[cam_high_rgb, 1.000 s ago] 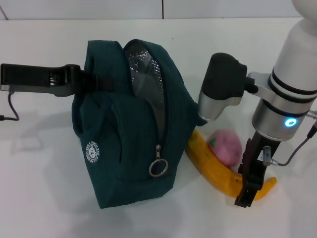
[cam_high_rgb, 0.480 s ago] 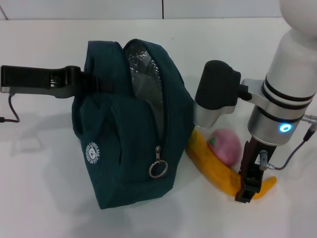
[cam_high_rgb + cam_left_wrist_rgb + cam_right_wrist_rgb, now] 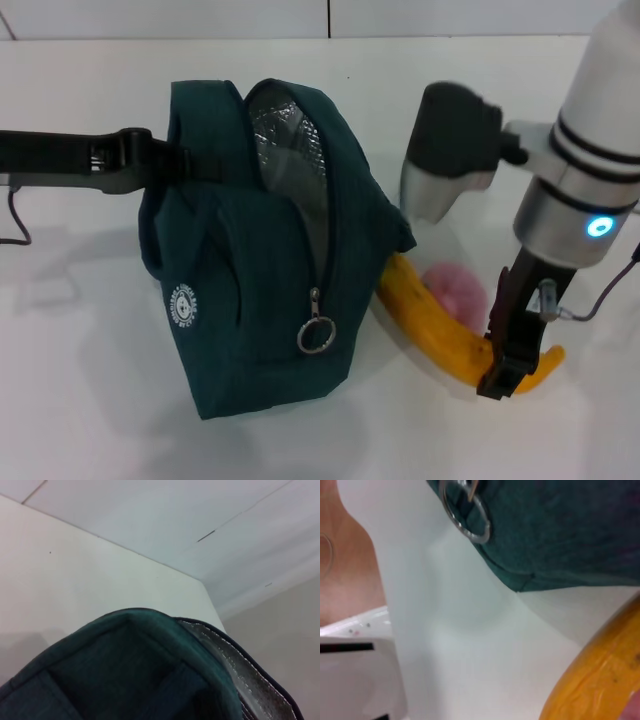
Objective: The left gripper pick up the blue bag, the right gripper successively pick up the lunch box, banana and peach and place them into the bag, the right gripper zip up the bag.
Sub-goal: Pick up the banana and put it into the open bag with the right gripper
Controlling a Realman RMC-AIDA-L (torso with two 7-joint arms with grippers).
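Both jaws of the right gripper (image 3: 507,372) clamp the banana (image 3: 440,325) near its right tip, beside the peach (image 3: 455,288). The left gripper (image 3: 140,165) pinches the blue bag (image 3: 250,290) at its rear strap.

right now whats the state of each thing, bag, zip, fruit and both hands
bag: upright on the table, held at its far side by the left hand
zip: undone, top gaping, silver lining showing
banana: lying beside the bag, right hand closed on its outer end
peach: on the table behind the banana, untouched
lunch box: not visible
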